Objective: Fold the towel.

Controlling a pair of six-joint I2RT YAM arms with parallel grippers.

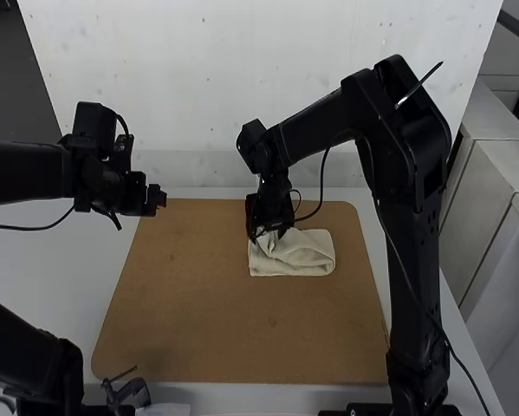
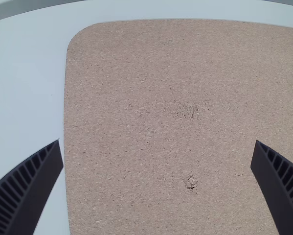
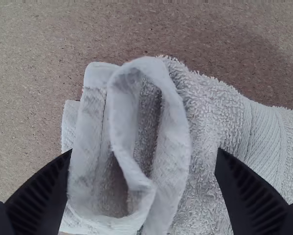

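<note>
A soft, off-white cloth towel [image 1: 307,253] lies on a flat brown board [image 1: 198,321] with round corners. The board sits on a white bench [image 1: 60,269]. The towel is on the far half of the board, a bit to the right of its middle. It is folded into a small pad, with one end flat and smooth. At the other end, the top part is all bunched up. In the right wrist view, that bunched part curls up into a loop, and you can see a fluffy side and some flat bands.

The black right gripper [image 1: 266,232] is over the bunched end. Its jaws are spread, one on each side of the loop, and they do not pinch it. I can't tell if they touch the towel.

The black left gripper [image 1: 158,199] is up above the far left corner of the board, well apart from the towel. Its jaws are spread wide with nothing in them. Under it, the board has a little dark nick [image 2: 190,182] and a patch of tiny dark specks [image 2: 188,110].
</note>
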